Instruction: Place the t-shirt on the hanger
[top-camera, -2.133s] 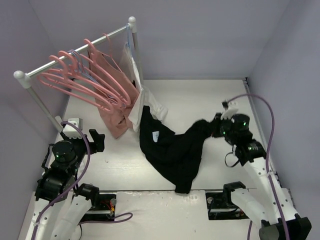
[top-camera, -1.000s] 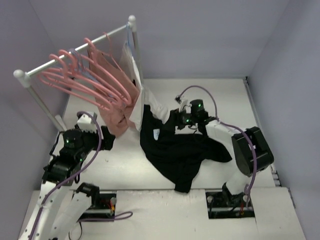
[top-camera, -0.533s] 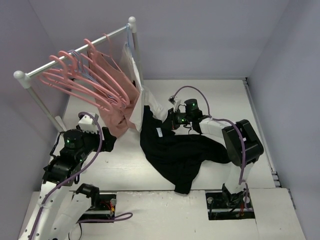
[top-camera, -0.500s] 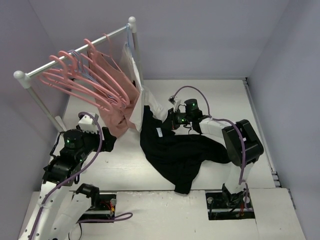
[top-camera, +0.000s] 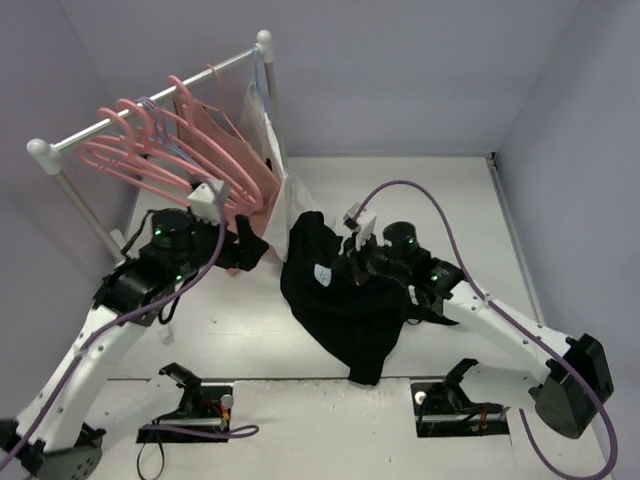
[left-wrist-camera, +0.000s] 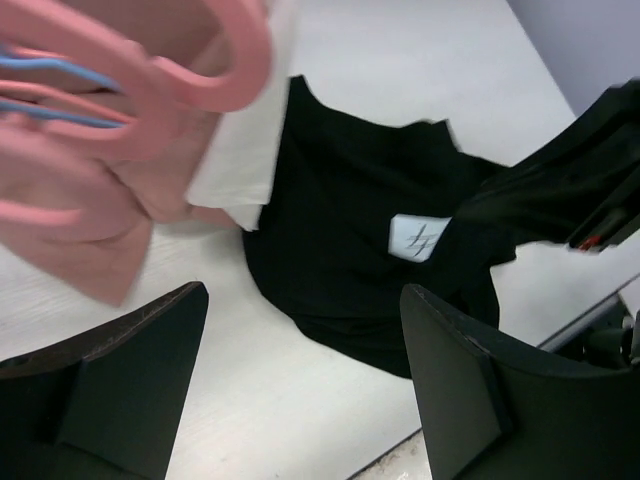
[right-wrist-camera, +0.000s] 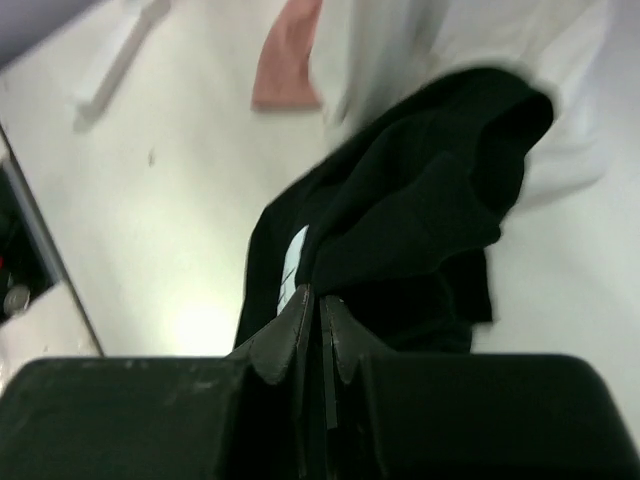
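1. The t-shirt (top-camera: 340, 315), soft, black and rumpled, lay on the smooth white table (top-camera: 430, 190). One fold was pinched between the closed fingers of the right gripper (right-wrist-camera: 312, 300), and its small white label (right-wrist-camera: 293, 262) sat just beyond those tips.
2. The left gripper (left-wrist-camera: 300, 385) hung with its two flat, dark fingers spread wide and nothing between them. The shirt lay below and ahead of it.
3. Above that gripper we saw thick, curved pink hangers (top-camera: 150, 165) of smooth plastic. They hooked over a white rail (top-camera: 235, 57) between two ball-topped posts.
4. Two thin lilac-blue hanger wires (left-wrist-camera: 60, 100) ran among the pink ones.
5. A dusty-pink garment (left-wrist-camera: 80, 240) and a white garment (left-wrist-camera: 240, 160) hung between the left gripper and the shirt. The white hem lay right beside the black cloth's edge.
6. We counted one t-shirt, one label, two arms and two hanging garments. The pink hangers overlapped too much for us to count.
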